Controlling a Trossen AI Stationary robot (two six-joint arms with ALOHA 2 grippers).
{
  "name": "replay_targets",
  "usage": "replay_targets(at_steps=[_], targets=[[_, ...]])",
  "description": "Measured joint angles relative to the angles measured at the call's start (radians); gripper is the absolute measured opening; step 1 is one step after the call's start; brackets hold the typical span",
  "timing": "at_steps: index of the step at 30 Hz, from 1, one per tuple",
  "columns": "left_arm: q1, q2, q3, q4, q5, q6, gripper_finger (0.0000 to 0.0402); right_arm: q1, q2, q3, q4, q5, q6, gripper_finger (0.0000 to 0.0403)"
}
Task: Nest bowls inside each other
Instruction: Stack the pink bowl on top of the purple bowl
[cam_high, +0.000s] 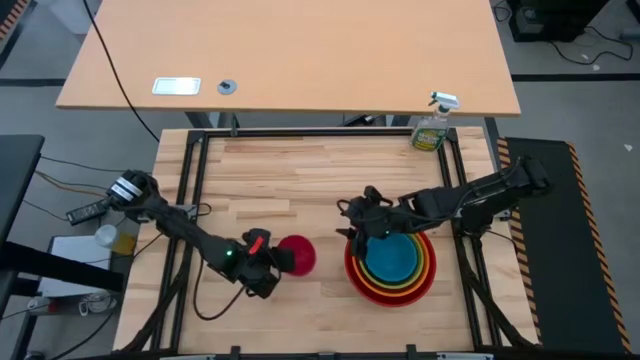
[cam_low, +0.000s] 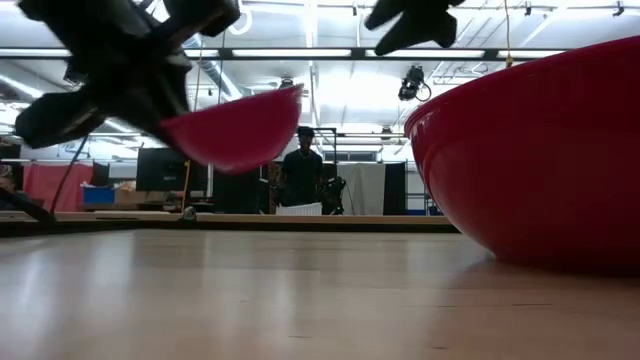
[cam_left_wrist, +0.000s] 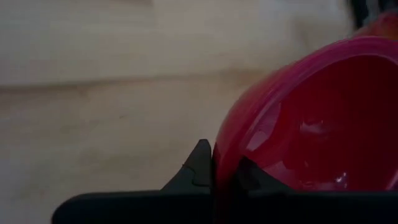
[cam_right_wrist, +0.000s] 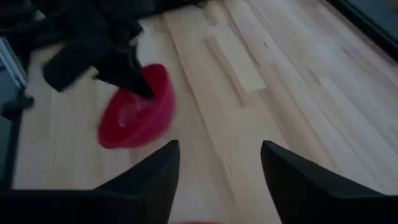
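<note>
Near the front left of the table (cam_high: 300, 170), we see the left gripper (cam_high: 274, 256) clamped tight on the rim of a small red bowl (cam_high: 299, 255). One finger (cam_left_wrist: 198, 169) sits outside the rim and the other inside, as the left wrist view shows. From the low view, the bowl (cam_low: 235, 125) hangs tilted in the air, clear of the wood.

To the right of it, well apart, we find the right gripper (cam_high: 366, 226) hovering over the far edge of a stack of bowls (cam_high: 391, 268). Its fingers (cam_right_wrist: 152, 171) are spread wide with nothing between them. The stack is nested already: a blue bowl innermost, then rings of green, yellow, orange and red around it.

At the table's far right corner we see a spray bottle (cam_high: 432, 126) standing upright. A person (cam_low: 301, 172) stands far off in the room.
</note>
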Motion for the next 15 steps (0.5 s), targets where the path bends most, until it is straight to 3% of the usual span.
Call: replay_targets(at_steps=[6,15], targets=[[0.029,-0.003,0.004,0.014,-0.037,0.002,0.0007,-0.003,-0.003,0.042,-0.012,0.108,-0.044,0.0273],[0.127,-0.002,0.151,-0.112,-0.134,0.167,0.0008,-0.004,0.010,0.087,0.016,0.332,-0.140,0.0270]])
